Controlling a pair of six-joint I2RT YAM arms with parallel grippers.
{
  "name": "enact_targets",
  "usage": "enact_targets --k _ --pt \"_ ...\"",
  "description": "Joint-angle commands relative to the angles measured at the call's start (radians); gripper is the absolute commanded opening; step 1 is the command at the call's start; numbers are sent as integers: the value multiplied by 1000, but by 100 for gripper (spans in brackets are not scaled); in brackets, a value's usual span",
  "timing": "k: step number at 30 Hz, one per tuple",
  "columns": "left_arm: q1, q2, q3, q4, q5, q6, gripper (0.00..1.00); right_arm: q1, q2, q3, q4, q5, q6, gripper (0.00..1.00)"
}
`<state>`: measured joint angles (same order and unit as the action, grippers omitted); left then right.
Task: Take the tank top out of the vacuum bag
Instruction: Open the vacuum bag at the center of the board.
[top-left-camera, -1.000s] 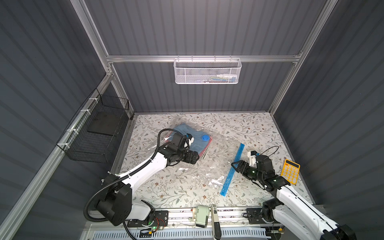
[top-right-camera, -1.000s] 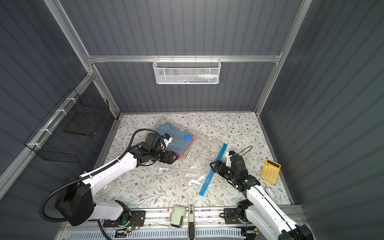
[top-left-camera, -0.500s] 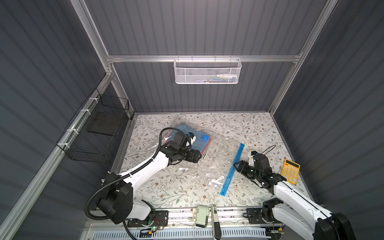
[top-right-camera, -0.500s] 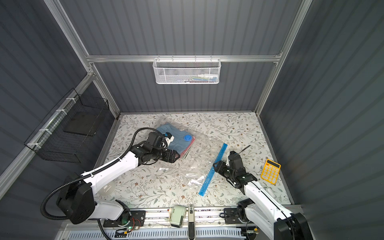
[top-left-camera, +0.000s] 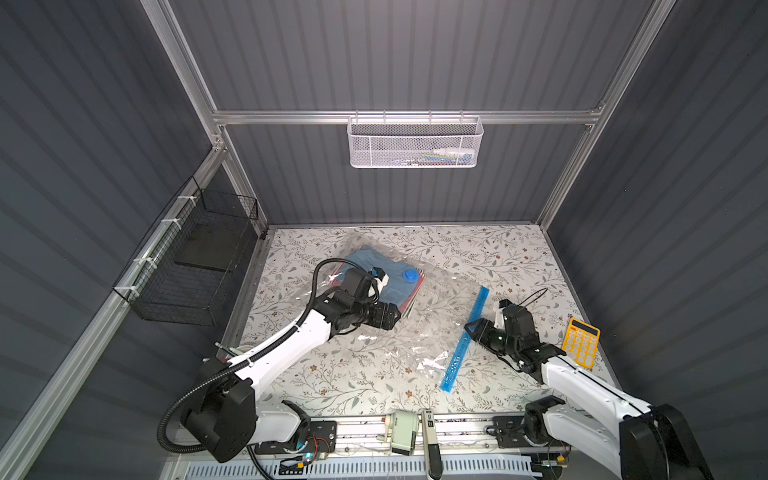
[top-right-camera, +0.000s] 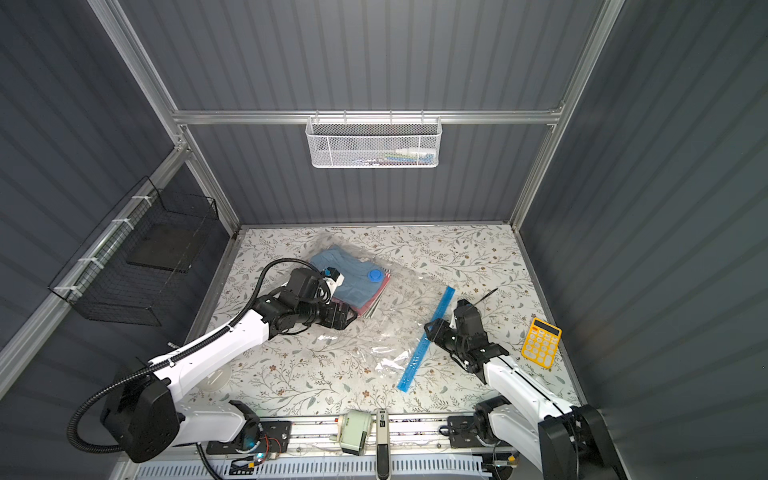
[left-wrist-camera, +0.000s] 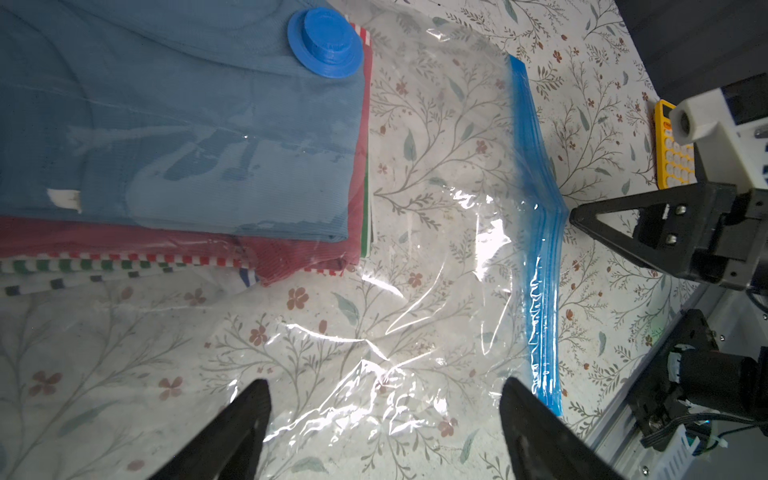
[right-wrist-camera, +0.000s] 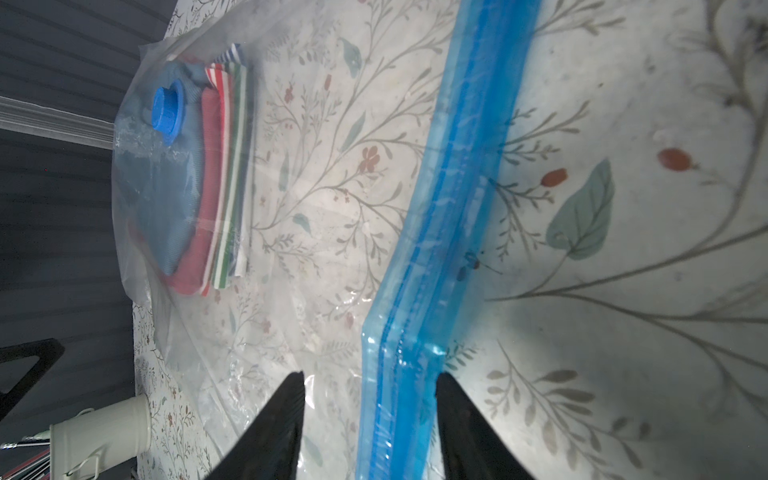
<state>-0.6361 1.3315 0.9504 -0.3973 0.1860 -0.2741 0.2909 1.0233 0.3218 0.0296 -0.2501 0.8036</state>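
Clear crinkly plastic, the large vacuum bag lies flat in the middle of the floral tabletop. A stack of folded clothes, blue on top of red and striped ones, sits inside it under the round blue valve cap, at the end away from the bright blue zip strip. My left claw is spread wide over the empty stretch of bag just beside that stack, while my right claw straddles the zip strip where it kinks, fingers partly closed, and I cannot tell whether they pinch it.
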Motion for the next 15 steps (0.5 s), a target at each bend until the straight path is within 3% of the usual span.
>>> enact_targets --k 1,15 --pt "-7 -21 -8 -16 13 -8 88 4 12 15 7 5 -1 53" --pt "-12 -46 -13 -31 27 -28 88 4 159 23 175 -42 11 50"
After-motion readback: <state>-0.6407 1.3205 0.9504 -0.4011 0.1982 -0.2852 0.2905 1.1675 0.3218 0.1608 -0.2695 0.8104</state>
